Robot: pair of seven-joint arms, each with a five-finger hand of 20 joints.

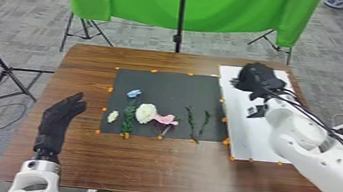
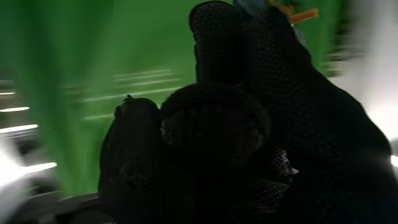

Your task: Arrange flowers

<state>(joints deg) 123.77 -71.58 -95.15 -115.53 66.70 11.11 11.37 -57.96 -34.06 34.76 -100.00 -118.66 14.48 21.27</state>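
Flowers [image 1: 146, 114] lie spaced on dark mat [image 1: 164, 89] — presumably for separate picking; left hand [image 1: 56, 119] straight, empty; right hand [image 1: 258, 77] over white board [image 1: 251, 141] — hold indeterminable.

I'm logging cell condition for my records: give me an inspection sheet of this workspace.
Surface: brown table, dark mat, white board.
Job's things: blue flower, white flower, pink flower, small pale flower, green stems, on the mat.
Clutter: orange tabs around the mat.
Robot hands: left robot hand open, at table's left; right robot hand over white board.
Cables: black cables along right arm.
Surroundings: green cloth and black pole beyond the table.
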